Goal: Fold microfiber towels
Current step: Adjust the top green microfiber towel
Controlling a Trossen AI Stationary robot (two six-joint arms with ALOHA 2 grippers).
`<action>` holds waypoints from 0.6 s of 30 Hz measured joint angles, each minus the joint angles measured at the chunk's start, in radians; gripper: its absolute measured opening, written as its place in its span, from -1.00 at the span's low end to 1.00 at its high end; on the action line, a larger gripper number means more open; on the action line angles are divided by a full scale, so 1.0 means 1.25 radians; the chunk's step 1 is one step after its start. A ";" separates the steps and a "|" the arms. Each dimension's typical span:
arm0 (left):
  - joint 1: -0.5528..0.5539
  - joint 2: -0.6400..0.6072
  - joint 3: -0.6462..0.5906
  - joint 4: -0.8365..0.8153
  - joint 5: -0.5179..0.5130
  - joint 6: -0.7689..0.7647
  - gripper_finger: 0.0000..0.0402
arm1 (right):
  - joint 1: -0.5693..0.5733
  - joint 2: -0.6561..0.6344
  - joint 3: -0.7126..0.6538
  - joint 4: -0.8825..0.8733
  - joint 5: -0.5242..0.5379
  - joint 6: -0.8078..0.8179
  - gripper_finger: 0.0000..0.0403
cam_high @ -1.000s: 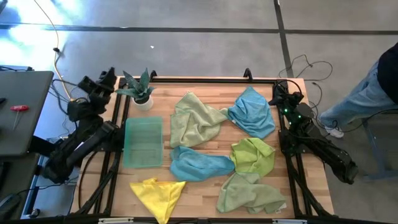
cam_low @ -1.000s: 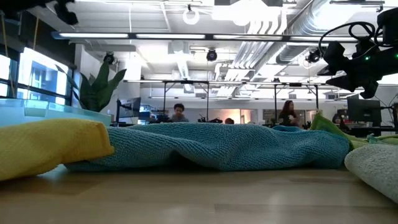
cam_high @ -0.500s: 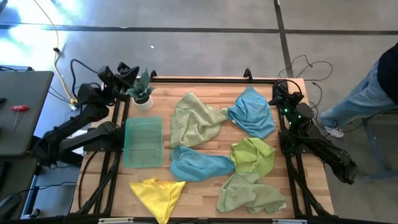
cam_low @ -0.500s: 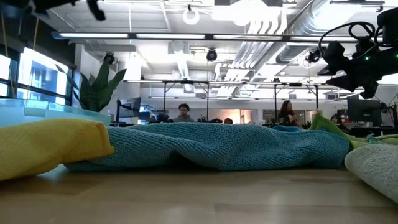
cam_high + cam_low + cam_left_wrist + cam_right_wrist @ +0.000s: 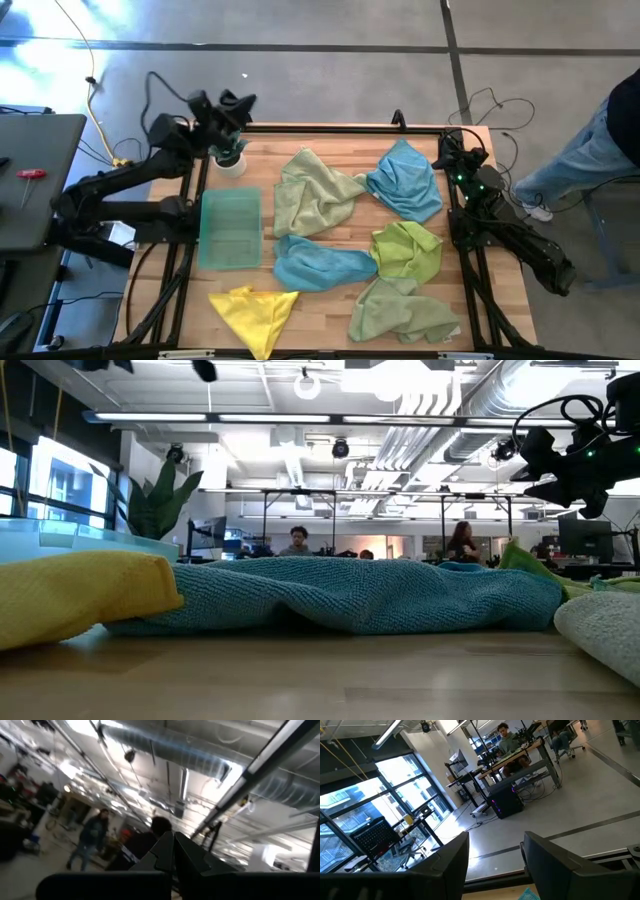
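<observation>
Several microfiber towels lie loose on the wooden table: a pale green one (image 5: 315, 192), a sky blue one (image 5: 408, 180), a teal one (image 5: 320, 265), a yellow-green one (image 5: 408, 250), another pale green one (image 5: 400, 315) and a bright yellow one (image 5: 255, 305). A translucent green plastic box lies flat at the left. My left gripper (image 5: 235, 105) is raised above the table's far left corner, shut and empty; its fingers (image 5: 172, 852) meet and point up into the room. My right gripper (image 5: 495, 865) waits open at the far right edge.
A small potted plant (image 5: 228, 150) stands at the far left corner, just under my left gripper. Black frame rails (image 5: 185, 250) run along both sides. A person's leg (image 5: 580, 160) shows beyond the right edge. Bare wood lies along the near edge between the yellow and pale green towels.
My left arm has swung from beyond the table's left edge toward the far left corner, rising until its gripper stands over the potted plant, and has tipped upward. The towels and my right arm have kept still.
</observation>
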 joint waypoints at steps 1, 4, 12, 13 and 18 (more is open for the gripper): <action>-0.017 0.017 0.005 -0.002 0.000 0.000 -0.98 | 0.000 0.000 0.000 0.000 0.000 0.000 -0.10; -0.070 0.065 0.019 -0.002 0.000 -0.001 -0.97 | 0.000 0.000 0.000 0.000 0.000 0.000 -0.10; -0.176 0.203 0.084 -0.002 -0.003 0.027 -0.97 | 0.000 0.000 0.000 0.000 0.000 0.000 -0.10; -0.186 0.221 0.095 -0.005 -0.004 0.029 -0.97 | 0.000 0.000 0.000 0.000 0.000 0.000 -0.10; -0.231 0.316 0.155 -0.066 -0.007 0.077 -0.97 | 0.000 0.000 0.000 0.000 0.000 0.000 -0.10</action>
